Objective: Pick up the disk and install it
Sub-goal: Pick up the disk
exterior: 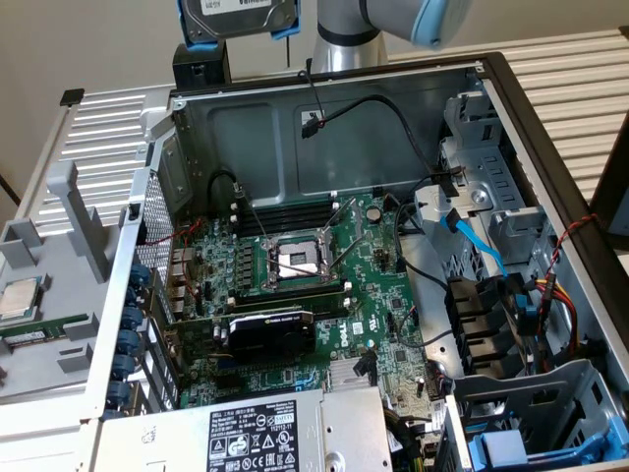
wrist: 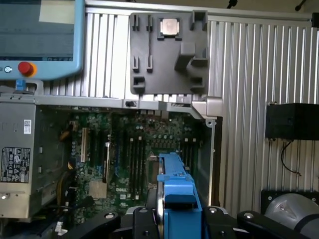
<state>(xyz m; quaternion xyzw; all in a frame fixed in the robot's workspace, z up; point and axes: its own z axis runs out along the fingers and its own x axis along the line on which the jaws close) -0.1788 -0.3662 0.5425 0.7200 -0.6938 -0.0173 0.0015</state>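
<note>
The disk point(exterior: 236, 18), silver with a white label and a bright blue carrier frame, hangs high above the back wall of the open computer case point(exterior: 324, 118) in the exterior view. In the wrist view the disk's blue carrier point(wrist: 177, 186) runs edge-on between the two black fingers, and my gripper point(wrist: 177, 215) is shut on it. Below it lies the green motherboard point(wrist: 124, 149). The grey drive cage point(exterior: 491, 221) stands along the case's side at the exterior view's right.
A grey power-supply box point(exterior: 275, 433) sits at the case's near end. Red, black and blue cables point(exterior: 472, 236) cross toward the cage. A grey holder with a CPU chip point(exterior: 20, 298) lies beside the case. A black box point(exterior: 201, 64) stands behind it.
</note>
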